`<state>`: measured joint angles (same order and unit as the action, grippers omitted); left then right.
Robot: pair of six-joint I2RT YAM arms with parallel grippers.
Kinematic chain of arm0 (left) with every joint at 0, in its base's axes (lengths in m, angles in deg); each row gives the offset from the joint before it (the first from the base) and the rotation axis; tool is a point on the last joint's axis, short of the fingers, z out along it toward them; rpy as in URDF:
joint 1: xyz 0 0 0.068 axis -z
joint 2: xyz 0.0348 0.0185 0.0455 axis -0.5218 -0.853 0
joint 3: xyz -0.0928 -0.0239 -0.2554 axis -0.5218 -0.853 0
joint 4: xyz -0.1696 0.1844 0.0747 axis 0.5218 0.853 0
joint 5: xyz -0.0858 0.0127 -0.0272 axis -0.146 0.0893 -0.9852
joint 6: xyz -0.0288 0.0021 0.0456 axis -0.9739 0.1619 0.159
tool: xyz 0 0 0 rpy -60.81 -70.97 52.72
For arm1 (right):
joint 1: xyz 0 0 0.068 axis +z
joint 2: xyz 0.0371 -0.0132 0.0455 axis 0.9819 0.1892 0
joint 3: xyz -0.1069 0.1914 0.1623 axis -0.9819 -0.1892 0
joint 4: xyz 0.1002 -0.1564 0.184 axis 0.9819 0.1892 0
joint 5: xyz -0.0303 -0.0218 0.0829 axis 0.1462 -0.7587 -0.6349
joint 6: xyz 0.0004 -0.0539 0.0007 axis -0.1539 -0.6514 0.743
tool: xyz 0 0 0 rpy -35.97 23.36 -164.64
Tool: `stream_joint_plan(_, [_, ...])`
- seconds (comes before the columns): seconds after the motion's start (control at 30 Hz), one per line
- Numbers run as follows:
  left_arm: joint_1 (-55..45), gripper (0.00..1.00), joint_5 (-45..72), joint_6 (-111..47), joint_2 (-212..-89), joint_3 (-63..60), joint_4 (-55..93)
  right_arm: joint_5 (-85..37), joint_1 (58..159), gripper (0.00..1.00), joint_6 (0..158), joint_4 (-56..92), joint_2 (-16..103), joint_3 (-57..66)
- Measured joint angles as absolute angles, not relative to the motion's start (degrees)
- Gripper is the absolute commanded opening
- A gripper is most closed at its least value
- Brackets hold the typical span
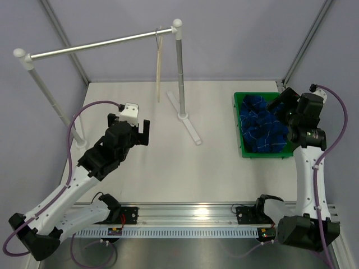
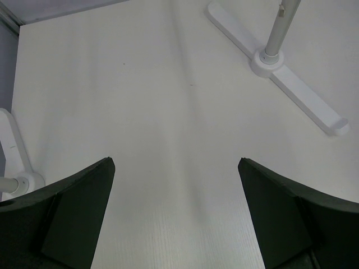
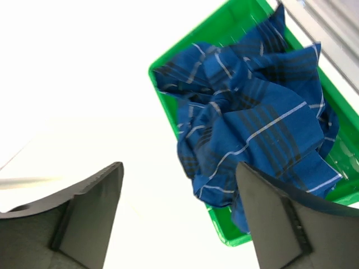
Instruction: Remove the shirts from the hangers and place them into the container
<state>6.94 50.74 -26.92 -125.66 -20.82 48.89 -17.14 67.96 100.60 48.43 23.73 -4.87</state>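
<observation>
The shirt (image 1: 261,131) lay crumpled in the green container (image 1: 238,120) at 3 o'clock on the bench (image 1: 196,168). The right claw (image 3: 176,168) hovered over it, spread and empty. The left claw (image 2: 176,162), at 9 o'clock, was also spread. The hanger (image 1: 159,67) hung at 12 o'clock.

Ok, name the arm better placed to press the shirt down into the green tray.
Right. The right gripper hovers open beside the shirt bunched in the tray; the left gripper is over bare table, far off.
</observation>
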Motion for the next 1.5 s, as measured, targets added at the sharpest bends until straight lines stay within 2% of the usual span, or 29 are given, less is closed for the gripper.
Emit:
stream_joint_plan(0.27, [6.94, 0.99, 53.01, -26.85, -121.95, -22.05, 47.51, -16.81, 67.96, 0.99, 97.43, 50.39, 13.7, -4.1])
stream_joint_plan(0.47, [6.94, 0.99, 54.1, -26.88, -121.71, -22.68, 47.38, -15.19, 67.96, 1.0, 97.3, 50.41, 14.36, -4.06])
stream_joint_plan(0.7, [6.94, 0.99, 55.3, -27.16, -117.75, -24.71, 47.66, -15.96, 67.96, 0.99, 97.95, 46.94, 24.52, -6.64])
stream_joint_plan(1.07, [6.89, 0.99, 56.46, -27.82, -115.28, -28.1, 47.75, -25.33, 68.31, 0.99, 100.47, 39.42, 55.23, -12.23])
stream_joint_plan(1.27, [6.89, 0.99, 56.51, -27.82, -115.48, -28.1, 47.62, -26.97, 68.77, 0.99, 100.38, 39.6, 59.73, -9.41])
stream_joint_plan(1.5, [6.87, 0.99, 56.73, -27.82, -115.61, -28.34, 47.58, -27.13, 69.01, 0.99, 99.09, 40.38, 59.41, -8.49])
